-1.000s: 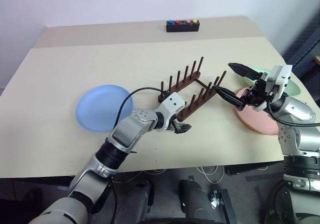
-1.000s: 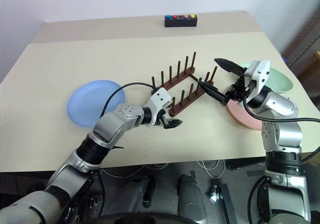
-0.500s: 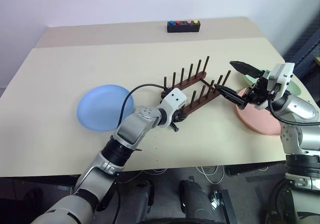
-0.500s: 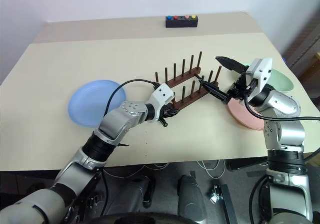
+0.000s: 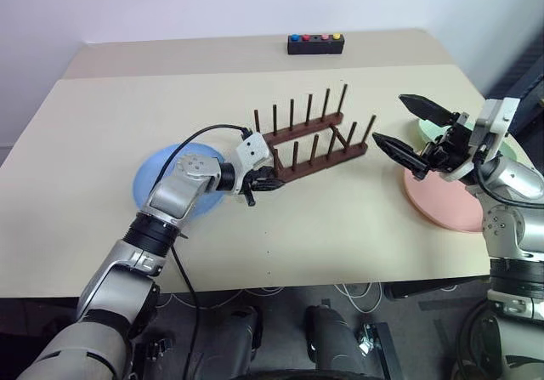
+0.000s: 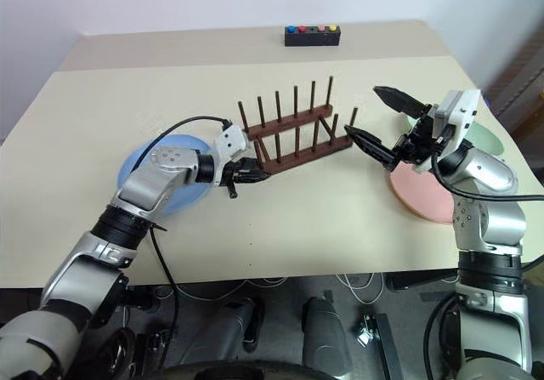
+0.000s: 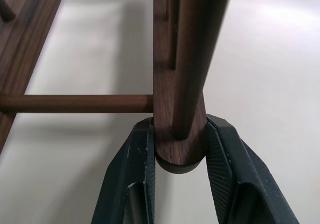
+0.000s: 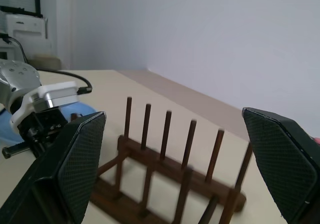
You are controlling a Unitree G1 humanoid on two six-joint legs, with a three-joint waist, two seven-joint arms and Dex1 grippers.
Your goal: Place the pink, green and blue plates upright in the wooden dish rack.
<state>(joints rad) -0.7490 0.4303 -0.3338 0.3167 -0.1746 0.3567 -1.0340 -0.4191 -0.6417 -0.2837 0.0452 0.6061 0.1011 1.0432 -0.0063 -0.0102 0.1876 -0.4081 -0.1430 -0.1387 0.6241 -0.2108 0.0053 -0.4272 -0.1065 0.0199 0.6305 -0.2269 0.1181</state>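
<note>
The dark brown wooden dish rack (image 5: 310,142) stands at the middle of the table, its pegs upright and no plate in it. My left gripper (image 5: 262,180) is shut on the end of its near rail; in the left wrist view both fingers (image 7: 137,159) clamp that rail end (image 7: 180,149). The blue plate (image 5: 157,184) lies flat at the left, partly under my left arm. At the right lies the pink plate (image 5: 442,201), with the green plate (image 5: 503,149) behind it, mostly hidden. My right gripper (image 5: 388,118) hovers open and empty above the pink plate's left edge, pointing at the rack (image 8: 170,169).
A small black box with coloured buttons (image 5: 315,43) sits at the far edge of the beige table (image 5: 297,244). A black cable runs from my left wrist over the blue plate. Bare tabletop lies in front of the rack and behind it.
My left gripper went from open beside the rack's near end to shut on it, then drew that end left toward the blue plate. The right gripper stayed put.
</note>
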